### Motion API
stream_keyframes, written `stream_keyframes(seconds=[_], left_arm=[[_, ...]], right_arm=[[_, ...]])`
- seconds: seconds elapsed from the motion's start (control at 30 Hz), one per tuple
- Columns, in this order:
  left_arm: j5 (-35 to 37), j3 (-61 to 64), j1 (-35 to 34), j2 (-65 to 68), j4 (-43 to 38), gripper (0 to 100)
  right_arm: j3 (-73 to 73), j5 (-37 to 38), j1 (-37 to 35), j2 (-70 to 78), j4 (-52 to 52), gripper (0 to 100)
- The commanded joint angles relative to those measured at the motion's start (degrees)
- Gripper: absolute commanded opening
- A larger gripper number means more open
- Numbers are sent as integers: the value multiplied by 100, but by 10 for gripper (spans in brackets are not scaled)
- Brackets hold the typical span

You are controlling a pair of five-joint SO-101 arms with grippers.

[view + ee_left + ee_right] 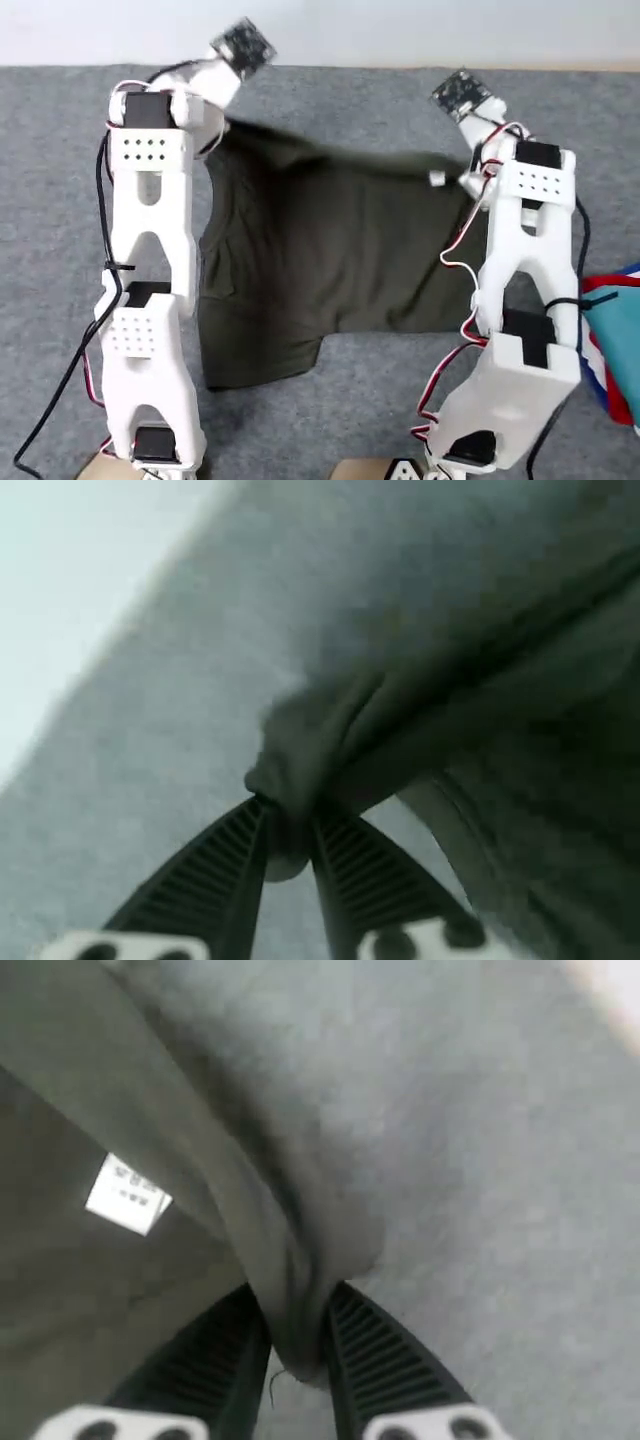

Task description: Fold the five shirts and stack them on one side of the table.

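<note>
At the lower edge of the high view the two white arms rise from their bases, the left arm (150, 300) in the left half of the frame and the right arm (520, 300) in the right half. A multicoloured cloth (615, 330) of teal, red, white and blue sits at the right edge, partly behind the right arm. Between the arms the dark olive shirt (320, 260) lies spread on the grey surface (50, 200), one sleeve jutting toward the lower left. Farther up, its far edge runs from the left arm's wrist in the upper left to the right arm's wrist in the upper right, with a white label (437, 178) just beside the latter. In the left wrist view the left fingers (220, 870) are clamped on a bunched corner of the shirt — the fabric wedged between the ribbed pads and trailing off to the right of the frame. In the right wrist view the right fingers (380, 1360) pinch a fold of the shirt's edge likewise, the label up and to the left of them.
</note>
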Motion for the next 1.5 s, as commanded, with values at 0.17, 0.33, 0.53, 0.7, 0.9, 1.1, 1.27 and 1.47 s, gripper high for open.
stream_keyframes(seconds=[0.17,0.33,0.53,0.7,0.9,1.1,1.27,1.47], left_arm=[[-791,163,-185,-141,835,2],[-1099,919,-334,-448,844,2],[-1073,3178,-132,-1899,835,2],[-1073,5042,18,-3235,826,2],[-1099,6774,79,-4316,826,2],[-1213,7960,79,-4993,826,2],[-1222,8488,97,-5213,818,2],[-1222,8866,88,-5213,519,2]], right_arm=[[-343,536,4,-426,1411,11],[-334,712,-22,-655,2281,11],[-316,668,4,-787,3248,11],[-308,695,119,-919,3670,11],[-299,914,286,-936,4075,11],[62,1433,558,-963,4101,11],[378,1635,664,-971,4110,11],[747,1679,497,-910,4048,11]])
